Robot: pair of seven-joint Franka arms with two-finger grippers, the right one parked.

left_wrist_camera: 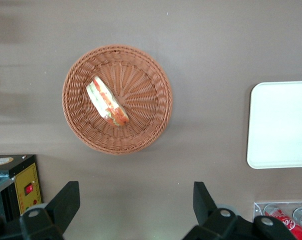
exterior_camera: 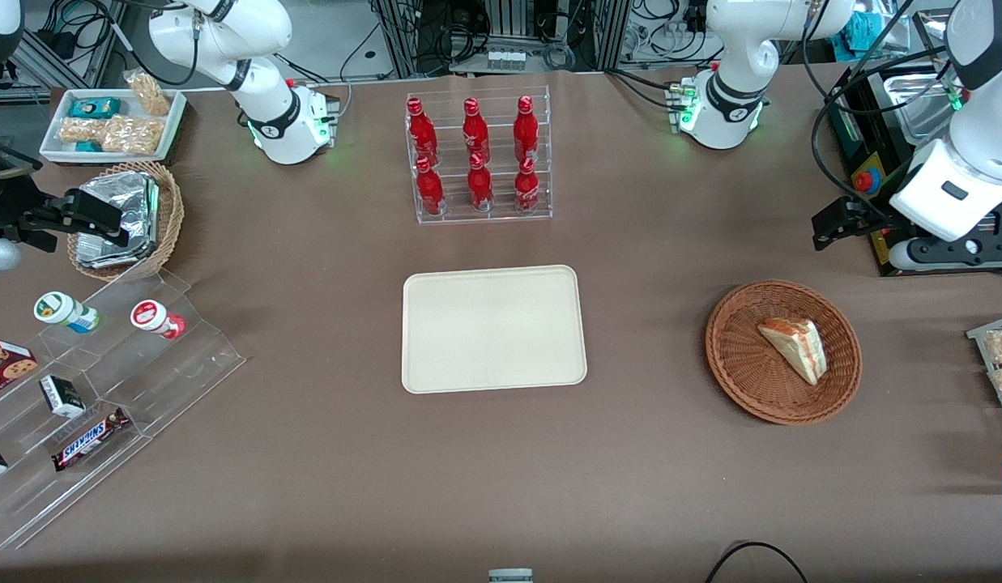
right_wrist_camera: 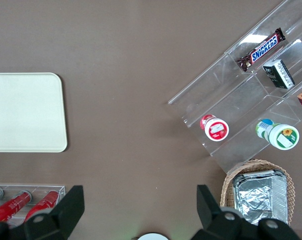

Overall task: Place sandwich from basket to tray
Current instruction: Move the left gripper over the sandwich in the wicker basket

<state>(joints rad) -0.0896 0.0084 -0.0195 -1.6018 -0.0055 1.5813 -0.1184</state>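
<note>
Left gripper (left_wrist_camera: 136,210), fingers spread wide and holding nothing, raised above the table, farther from the front camera than the basket (exterior_camera: 731,368); the height gives its wrist camera a full look at the target before any descent. Sandwich (exterior_camera: 795,349) lies on its side in the basket, near the middle of the weave in the front view (filling edge exposed, a likely pinch line). Tray (exterior_camera: 493,328), bare and ready to receive, sits at the basket's 9 o'clock, well apart.
</note>
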